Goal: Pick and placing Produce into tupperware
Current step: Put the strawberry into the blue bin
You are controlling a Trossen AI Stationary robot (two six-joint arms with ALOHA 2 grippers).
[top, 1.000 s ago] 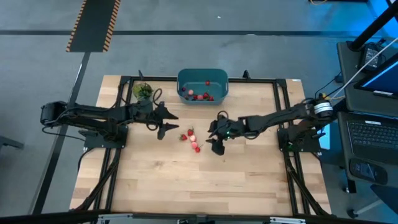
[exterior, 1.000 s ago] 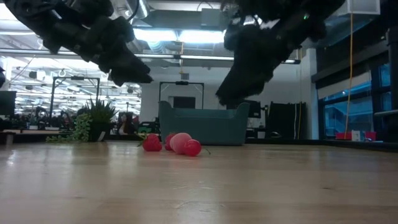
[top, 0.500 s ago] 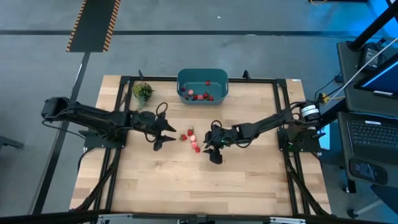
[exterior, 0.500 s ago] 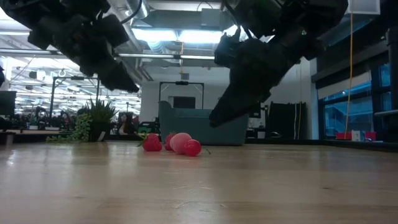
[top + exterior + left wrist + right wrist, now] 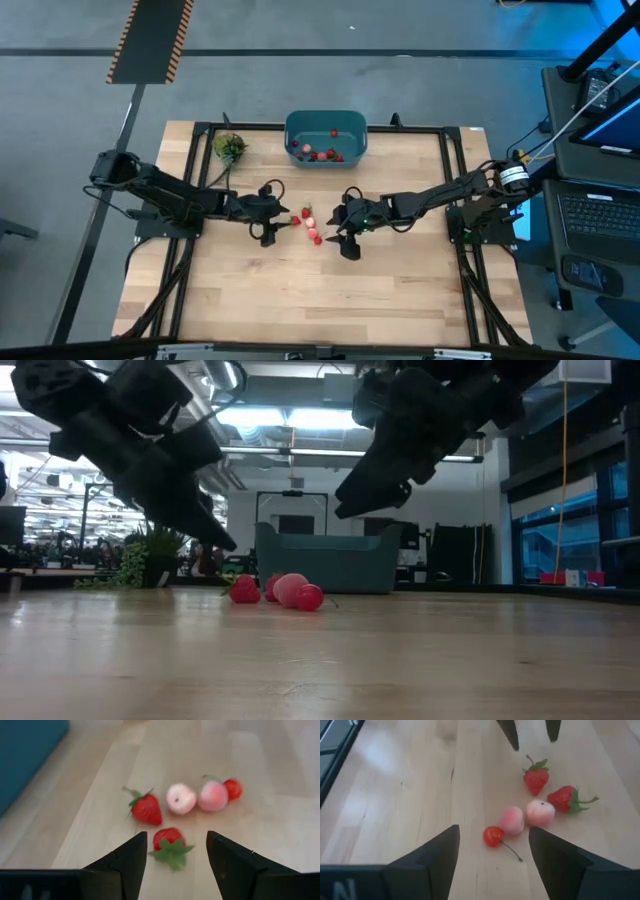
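Produce (image 5: pixel 170 843): 2 strawberries, 2 pink pieces, 1 cherry.

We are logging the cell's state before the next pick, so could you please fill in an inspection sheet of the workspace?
Surface: wooden table, bare around the fruit.
Job's things: teal tub at the far edge, several red pieces inside; five loose pieces mid-table: two strawberries, two pink peach-like pieces, one cherry.
Clutter: green leafy plant at the far left.
Grippers: left tool open, one strawberry between its fingers, not touching; right tool open, facing the cherry.
Cables: a light cable runs off to the right.
Surroundings: laptop on a stand at the right.
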